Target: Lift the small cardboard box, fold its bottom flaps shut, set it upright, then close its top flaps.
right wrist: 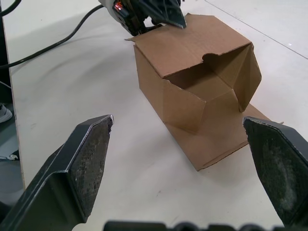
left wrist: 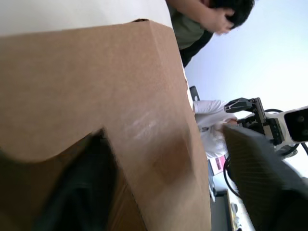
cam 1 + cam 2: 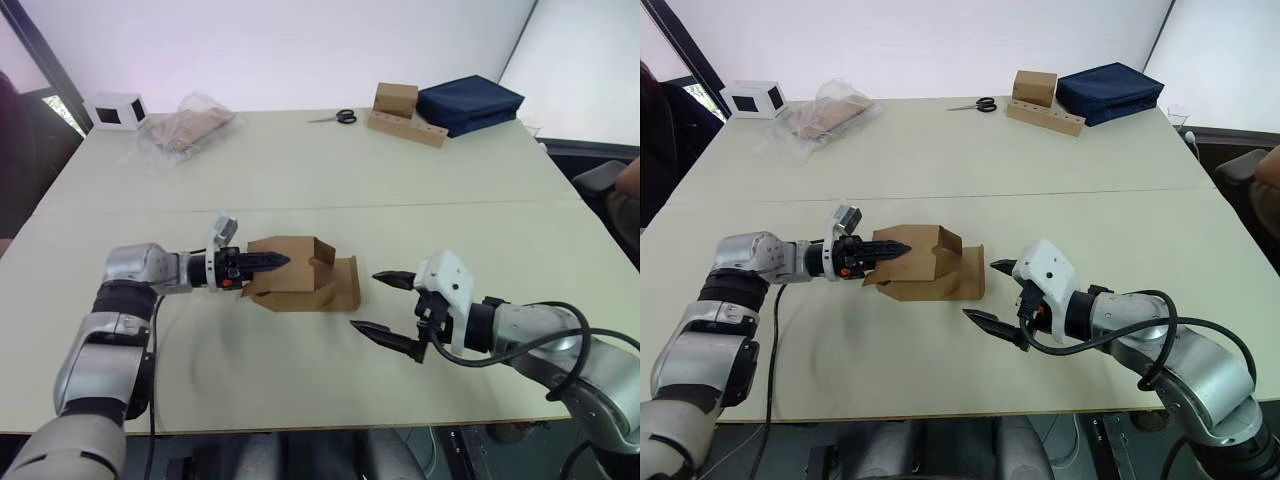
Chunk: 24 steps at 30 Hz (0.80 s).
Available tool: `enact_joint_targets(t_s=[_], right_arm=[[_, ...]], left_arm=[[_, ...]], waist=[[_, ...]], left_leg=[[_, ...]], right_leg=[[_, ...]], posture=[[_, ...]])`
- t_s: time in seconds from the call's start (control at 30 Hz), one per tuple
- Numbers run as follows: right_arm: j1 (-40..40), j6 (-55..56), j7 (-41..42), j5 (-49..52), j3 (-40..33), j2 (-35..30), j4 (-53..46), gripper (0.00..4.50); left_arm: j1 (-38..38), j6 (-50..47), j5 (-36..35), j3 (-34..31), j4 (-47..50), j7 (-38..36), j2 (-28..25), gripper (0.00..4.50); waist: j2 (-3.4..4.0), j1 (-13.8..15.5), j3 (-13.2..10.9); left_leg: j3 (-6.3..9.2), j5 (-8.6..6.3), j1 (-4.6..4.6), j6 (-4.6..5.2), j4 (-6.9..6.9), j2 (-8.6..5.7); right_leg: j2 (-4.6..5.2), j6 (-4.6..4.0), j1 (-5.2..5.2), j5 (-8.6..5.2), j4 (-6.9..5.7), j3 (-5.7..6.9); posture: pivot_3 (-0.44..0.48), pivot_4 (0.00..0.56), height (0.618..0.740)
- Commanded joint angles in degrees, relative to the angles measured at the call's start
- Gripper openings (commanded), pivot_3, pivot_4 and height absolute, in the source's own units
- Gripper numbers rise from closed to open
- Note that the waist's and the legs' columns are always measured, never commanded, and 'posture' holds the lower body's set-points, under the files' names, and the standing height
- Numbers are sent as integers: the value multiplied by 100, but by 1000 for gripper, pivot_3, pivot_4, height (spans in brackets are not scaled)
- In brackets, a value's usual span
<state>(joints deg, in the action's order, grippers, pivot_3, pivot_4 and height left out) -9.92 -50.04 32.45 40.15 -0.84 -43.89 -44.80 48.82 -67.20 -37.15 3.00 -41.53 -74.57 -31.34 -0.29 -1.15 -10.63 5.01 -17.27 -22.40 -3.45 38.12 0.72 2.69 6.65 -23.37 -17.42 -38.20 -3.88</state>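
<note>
The small cardboard box (image 3: 295, 280) lies on its side at the middle of the table (image 3: 300, 190), its open end turned toward my right gripper. One flap (image 1: 226, 139) of that end lies flat on the table and the others (image 1: 248, 72) stand splayed. I cannot tell whether they are the bottom flaps or the top flaps. My left gripper (image 3: 265, 262) is closing on the box's upper wall at its other end, one finger above the wall and one inside. My right gripper (image 3: 367, 300) stands wide open just right of the box, touching nothing.
At the back of the table are a white box with a dark window (image 3: 118, 110), a clear plastic bag (image 3: 190, 125), scissors (image 3: 335, 117), a brown box (image 3: 397, 100) on a holed cardboard strip (image 3: 410, 128), and a navy bag (image 3: 468, 103). A person (image 2: 207, 14) stands beyond the table.
</note>
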Motion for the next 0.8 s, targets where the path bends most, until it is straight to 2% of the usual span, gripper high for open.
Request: enact_joint_targets(t_s=[0.03,0.17,0.43,0.6,0.8], right_arm=[[2,112,34,11,-67,18,-90,4500],[24,134,38,-4,-43,37,-66,4500],[45,98,-102,175,-187,232,6,4500],[-186,-32,-793,1235,-992,1087,388,4500],[-803,142,-1643,2277,-1592,1848,1003,4500]], left_arm=[[42,-72,-40,-239,145,1,-21,1563],[11,-165,-60,-306,268,-13,-34,77],[-135,-77,-126,-448,759,-63,-115,29],[-54,595,-219,-882,1248,1,-83,29],[509,1592,-11,-900,1720,-76,-182,29]], waist=[[0,-2,0],[0,-2,0],[0,-1,0],[0,7,0],[-1,15,0]], left_leg=[[0,0,0,0,0,0],[0,0,0,0,0,0],[2,0,0,0,0,0],[1,6,0,-10,1,1],[1,8,0,-14,0,1]], right_leg=[[0,0,0,0,0,0],[0,0,0,0,0,0],[0,0,0,0,0,0],[2,0,1,0,-2,0],[3,0,0,0,-2,1]], posture=[[0,150,740],[0,150,740],[0,150,740],[0,150,740],[0,150,740]])
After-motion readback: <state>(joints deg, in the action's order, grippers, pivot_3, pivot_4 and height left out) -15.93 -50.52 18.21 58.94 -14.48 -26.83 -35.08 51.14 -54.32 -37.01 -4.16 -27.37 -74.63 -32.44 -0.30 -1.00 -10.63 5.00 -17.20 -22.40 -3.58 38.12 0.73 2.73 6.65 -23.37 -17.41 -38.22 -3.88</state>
